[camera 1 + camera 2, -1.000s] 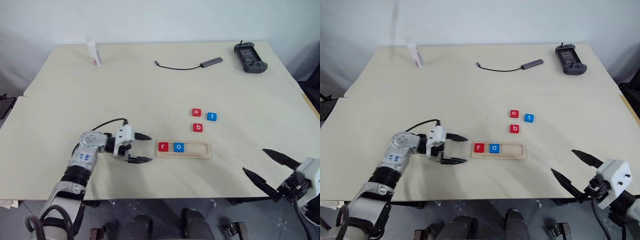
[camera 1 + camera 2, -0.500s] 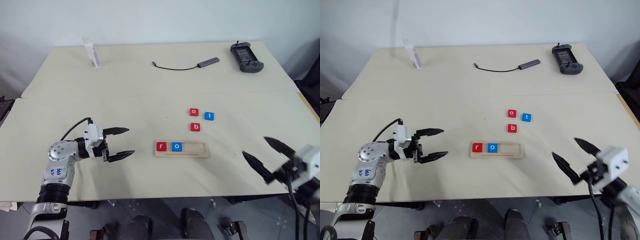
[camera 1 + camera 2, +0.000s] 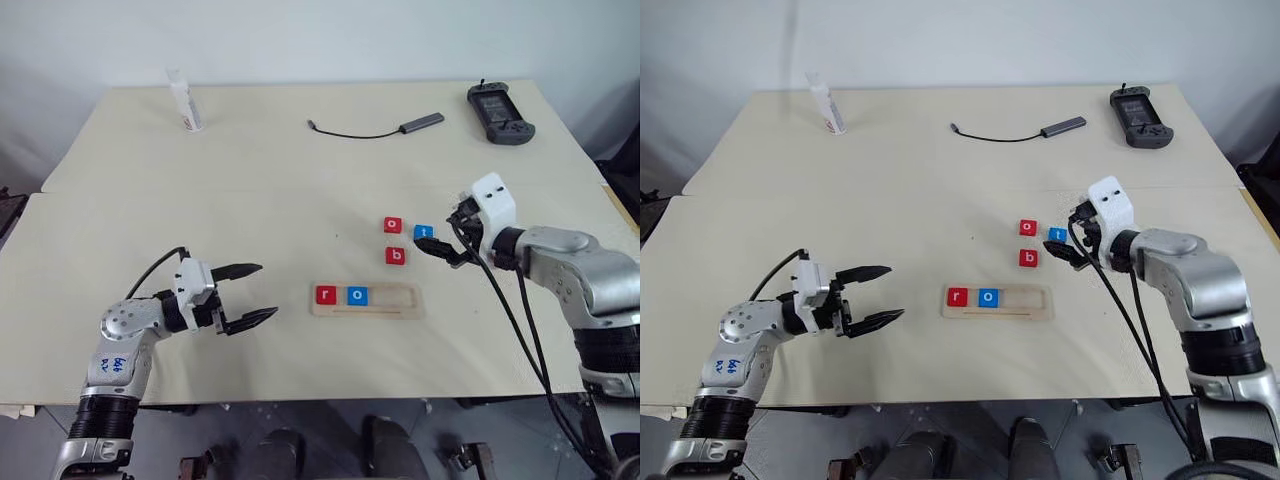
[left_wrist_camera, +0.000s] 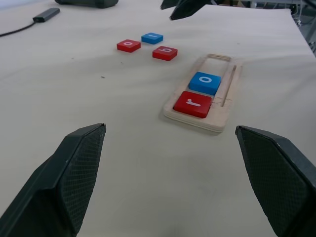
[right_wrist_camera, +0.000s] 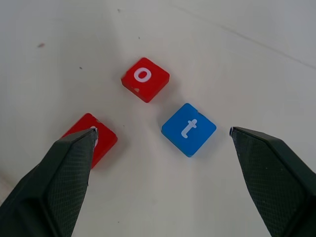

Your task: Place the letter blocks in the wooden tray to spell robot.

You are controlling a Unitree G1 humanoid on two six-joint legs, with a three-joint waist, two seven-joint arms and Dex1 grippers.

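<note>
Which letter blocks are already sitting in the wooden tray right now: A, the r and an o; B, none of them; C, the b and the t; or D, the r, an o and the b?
A: the wooden tray holds the red r block and the blue o block, side by side at its left end; the other three lie loose on the table.

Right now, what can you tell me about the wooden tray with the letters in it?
The wooden tray is a narrow strip of pale wood lying flat on the cream table, near the front edge, with a raised rim around a shallow groove. Two blocks sit side by side at its left end: a red r block, then a blue o block. The rest of the groove is empty, roughly three blocks' worth. Neither hand touches the tray.
</note>
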